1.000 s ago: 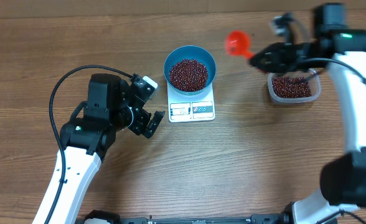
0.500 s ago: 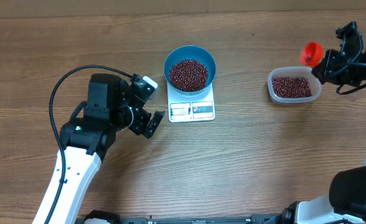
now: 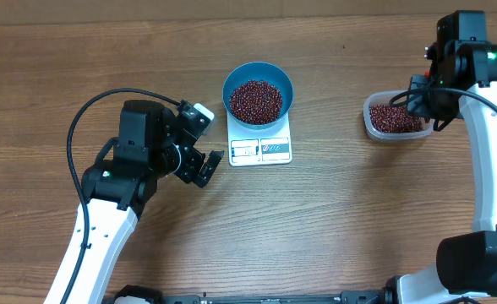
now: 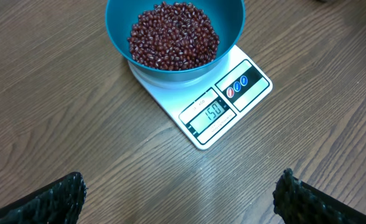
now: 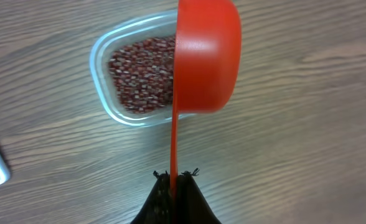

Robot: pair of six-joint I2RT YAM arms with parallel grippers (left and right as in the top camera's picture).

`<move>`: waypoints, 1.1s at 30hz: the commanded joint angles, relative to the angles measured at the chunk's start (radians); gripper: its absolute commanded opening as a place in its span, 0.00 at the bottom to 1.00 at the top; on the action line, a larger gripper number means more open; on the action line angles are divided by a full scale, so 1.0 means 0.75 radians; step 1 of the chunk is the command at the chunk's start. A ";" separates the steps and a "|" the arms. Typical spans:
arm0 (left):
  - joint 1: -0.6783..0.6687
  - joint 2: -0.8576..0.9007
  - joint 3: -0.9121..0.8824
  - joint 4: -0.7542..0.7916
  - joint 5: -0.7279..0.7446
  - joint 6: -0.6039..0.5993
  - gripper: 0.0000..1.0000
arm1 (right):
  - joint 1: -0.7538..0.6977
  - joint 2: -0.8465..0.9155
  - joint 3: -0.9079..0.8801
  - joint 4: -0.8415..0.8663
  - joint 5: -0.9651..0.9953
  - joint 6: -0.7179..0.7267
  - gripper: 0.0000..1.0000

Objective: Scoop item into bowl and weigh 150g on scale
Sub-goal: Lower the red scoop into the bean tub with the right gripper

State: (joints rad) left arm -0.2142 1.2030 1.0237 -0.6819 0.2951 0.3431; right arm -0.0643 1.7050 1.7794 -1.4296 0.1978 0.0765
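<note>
While the right tool (image 5: 173, 180) pinches the handle of the orange scoop (image 5: 205, 56) at the clear tub (image 5: 98, 74), the left tool (image 3: 208, 140) gapes wide and empty — beans (image 3: 255, 100) heaped in the teal bowl (image 3: 228, 89) on the scale (image 3: 261, 150), mid-tabletop.

The blue-green bowl (image 3: 229, 89) is round and deep. It stands upright on the far half of the flat white scale (image 3: 261, 150). A heap of tiny dark red beans (image 3: 256, 100) fills much of it. The scale lies on the desk (image 3: 333, 219). Its little window on the near edge reads 150. More such beans lie in a clear tub (image 3: 398, 136) well off to the right.
</note>
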 commanded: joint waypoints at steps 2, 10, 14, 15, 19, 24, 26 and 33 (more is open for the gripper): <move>0.006 0.010 0.020 0.002 -0.010 -0.013 1.00 | -0.003 -0.006 0.009 -0.007 0.093 0.043 0.04; 0.006 0.010 0.020 0.002 -0.010 -0.013 1.00 | -0.035 -0.006 0.009 0.038 -0.233 0.038 0.04; 0.006 0.010 0.020 0.002 -0.010 -0.013 1.00 | -0.113 -0.005 0.003 0.074 -0.462 0.109 0.04; 0.006 0.010 0.020 0.002 -0.010 -0.013 1.00 | -0.141 -0.005 -0.008 0.076 -0.479 0.157 0.04; 0.006 0.009 0.020 0.002 -0.010 -0.013 0.99 | -0.237 -0.005 -0.101 0.113 -0.604 0.222 0.05; 0.006 0.010 0.020 0.002 -0.010 -0.013 0.99 | -0.283 -0.004 -0.269 0.296 -0.798 0.226 0.07; 0.006 0.010 0.020 0.002 -0.010 -0.013 1.00 | -0.283 -0.004 -0.312 0.356 -0.805 0.281 0.12; 0.006 0.010 0.020 0.002 -0.010 -0.013 1.00 | -0.283 -0.001 -0.396 0.408 -0.805 0.328 0.36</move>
State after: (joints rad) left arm -0.2142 1.2030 1.0237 -0.6819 0.2951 0.3431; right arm -0.2787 1.7065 1.4979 -1.1275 -0.3790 0.3027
